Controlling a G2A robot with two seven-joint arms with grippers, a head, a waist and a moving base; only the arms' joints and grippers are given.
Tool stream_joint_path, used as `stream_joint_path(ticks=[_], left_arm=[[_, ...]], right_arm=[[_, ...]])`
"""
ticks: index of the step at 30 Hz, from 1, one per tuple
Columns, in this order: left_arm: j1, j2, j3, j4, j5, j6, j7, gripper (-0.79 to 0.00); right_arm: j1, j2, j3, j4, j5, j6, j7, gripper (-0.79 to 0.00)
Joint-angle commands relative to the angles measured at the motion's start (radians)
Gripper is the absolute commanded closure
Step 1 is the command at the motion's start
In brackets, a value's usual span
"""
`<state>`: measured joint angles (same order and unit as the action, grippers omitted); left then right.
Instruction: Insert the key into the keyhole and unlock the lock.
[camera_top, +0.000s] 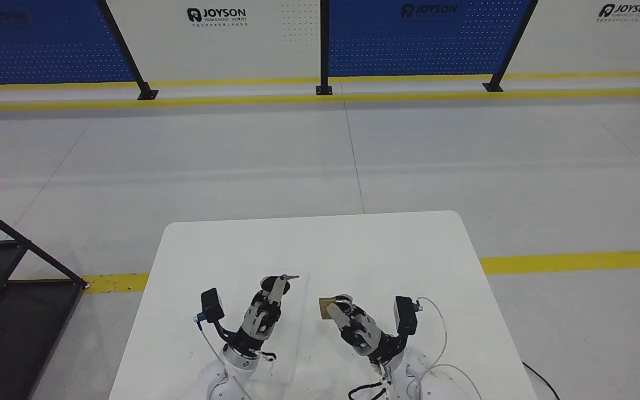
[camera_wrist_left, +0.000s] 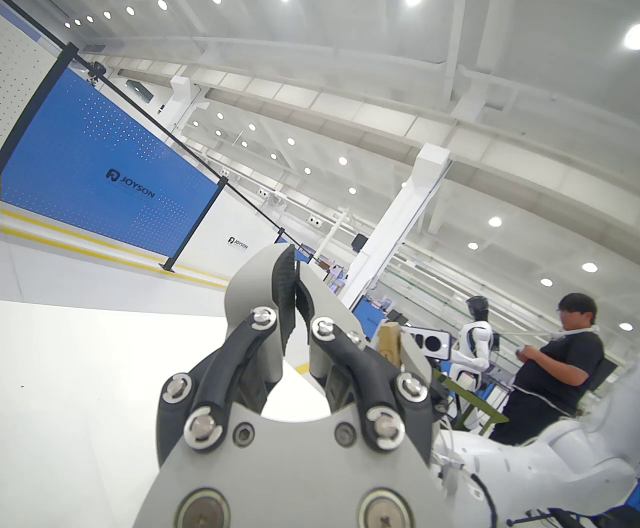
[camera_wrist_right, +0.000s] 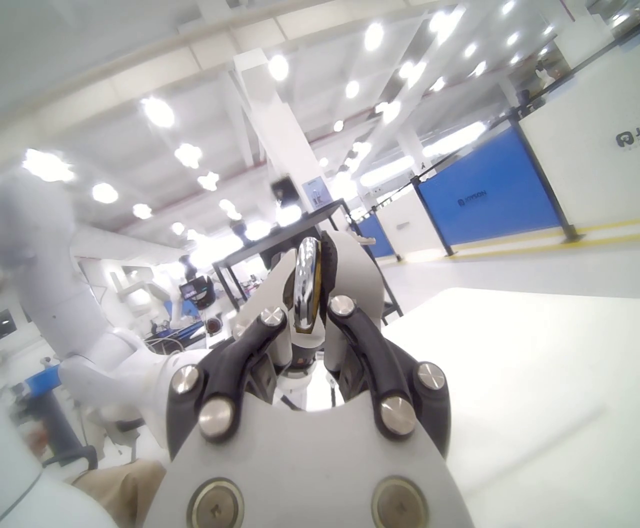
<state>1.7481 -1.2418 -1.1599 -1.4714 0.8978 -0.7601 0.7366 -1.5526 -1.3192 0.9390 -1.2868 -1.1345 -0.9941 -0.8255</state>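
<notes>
Above the table, top view: 2 arms stand side by side over the near half of the flat white rectangular table (camera_top: 400, 250).
Left gripper, top view: the left gripper (camera_top: 282, 284) is pinched together on a thin silver metal key (camera_top: 290, 277). The key's blade sticks out sideways toward the other arm, and its teeth are too small to make out.
Right gripper, top view: the right gripper (camera_top: 335, 303) is clamped on a small brass-coloured block padlock (camera_top: 326, 306). The padlock is held off the table and faces the key.
Key and padlock, top view: they are near each other but apart, with a gap of bare table between the blade tip and the brass block.
Keyhole, top view: the keyhole is too small to tell.
Pads, left wrist view: the 2 black ribbed pads (camera_wrist_left: 286, 285) are pressed close together. The key between them is hidden, edge-on at best.
Far gripper, left wrist view: just beyond the near fingers, the tan edge of the padlock shows in the other gripper, mostly covered by a grey finger.
Shackle, right wrist view: the padlock's chrome shackle (camera_wrist_right: 306, 280) stands edge-on between the closed fingers.
Lock body, right wrist view: only a thin gold rim shows below the shackle, and the rest is hidden by the fingers. I cannot tell whether the shackle is latched.
</notes>
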Motion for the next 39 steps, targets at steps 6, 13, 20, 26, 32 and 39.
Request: stream_joint_path(ticks=[6, 13, 20, 26, 32, 39], left_arm=[[0.001, 0.000, -0.001, -0.001, -0.001, -0.002, 0.001, 0.000], [-0.005, -0.003, 0.010, -0.003, -0.052, 0.010, -0.036, 0.000], [-0.013, -0.017, 0.049, 0.030, -0.110, -0.167, 0.088, 0.000], [-0.020, -0.031, 0.079, 0.067, -0.148, -0.252, 0.071, 0.000], [-0.038, -0.046, 0.101, 0.091, -0.120, -0.246, 0.078, 0.000], [-0.055, -0.061, 0.120, 0.107, -0.093, -0.237, 0.086, 0.000]], right_arm=[[0.000, 0.000, 0.000, 0.000, 0.000, 0.000, 0.001, 0.000], [0.004, -0.011, -0.021, -0.001, 0.123, 0.026, 0.047, 0.000], [0.034, -0.043, -0.071, 0.027, 0.289, 0.037, 0.001, 0.000], [0.073, -0.068, -0.097, 0.071, 0.347, 0.004, -0.005, 0.000], [0.080, -0.074, -0.100, 0.086, 0.343, -0.003, 0.002, 0.000], [0.080, -0.074, -0.100, 0.086, 0.343, -0.003, 0.002, 0.000]])
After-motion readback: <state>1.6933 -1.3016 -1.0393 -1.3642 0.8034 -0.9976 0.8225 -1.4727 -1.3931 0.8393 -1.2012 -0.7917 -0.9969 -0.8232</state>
